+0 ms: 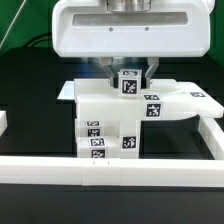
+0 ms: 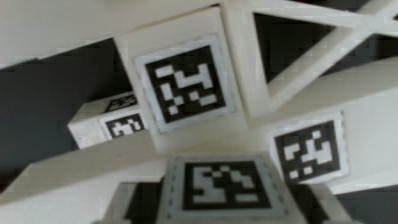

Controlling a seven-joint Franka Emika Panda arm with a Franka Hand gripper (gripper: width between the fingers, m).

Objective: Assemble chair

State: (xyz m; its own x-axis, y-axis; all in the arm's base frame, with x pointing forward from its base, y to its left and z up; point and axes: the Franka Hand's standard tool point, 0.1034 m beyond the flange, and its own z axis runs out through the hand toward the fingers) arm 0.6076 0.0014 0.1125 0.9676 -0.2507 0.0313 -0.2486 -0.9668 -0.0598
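So the chair is sitting pretty much in the middle of the black surface, right behind the long white rail that runs across the front. Another rail closes off the exterior view's right. It's a chunky white stack: a lower block with a few square tags facing the camera, then a wider flat part on top that sticks out toward the exterior view's right, almost to that side rail.

The arm is straight above it, with the big white wrist housing filling the top of the shot. The tool is down on the highest bit, a small tagged block, with one dark finger on each side, so it looks pinched on that block.

The wrist view is super close up: that same tagged block sits right by the camera, and past it are several more tags and the X-braced frame with dark gaps between its bars. Can't tell from there how the pieces are joined.
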